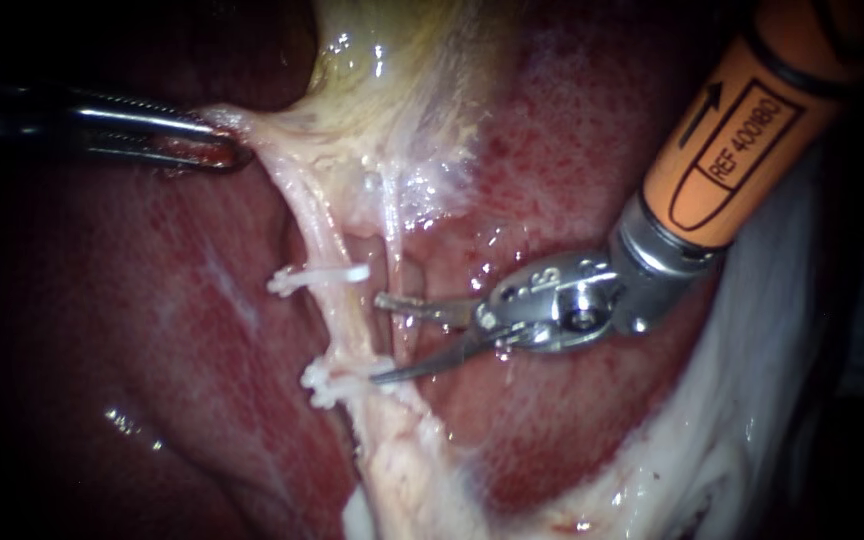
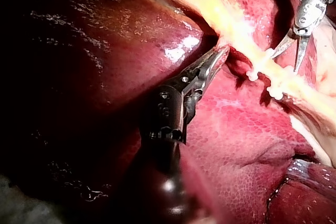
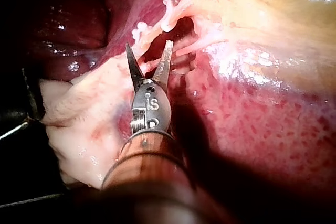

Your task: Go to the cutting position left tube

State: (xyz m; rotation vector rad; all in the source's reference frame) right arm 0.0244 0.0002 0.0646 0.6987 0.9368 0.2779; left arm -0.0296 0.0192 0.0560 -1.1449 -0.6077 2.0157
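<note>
Right instrument: bladed tool parted wide, tips just right of left tube, between far clip and near clip. Left instrument: tool clamped on pale tissue, far left. Liver beneath.

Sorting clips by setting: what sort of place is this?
Probably a surgical practice bench: bare liver, a tube with white clips, the left instrument gripping tissue, the right instrument with blades open.

Mottled red liver as the bed, pale gallbladder and clipped left tube lying across it
</note>
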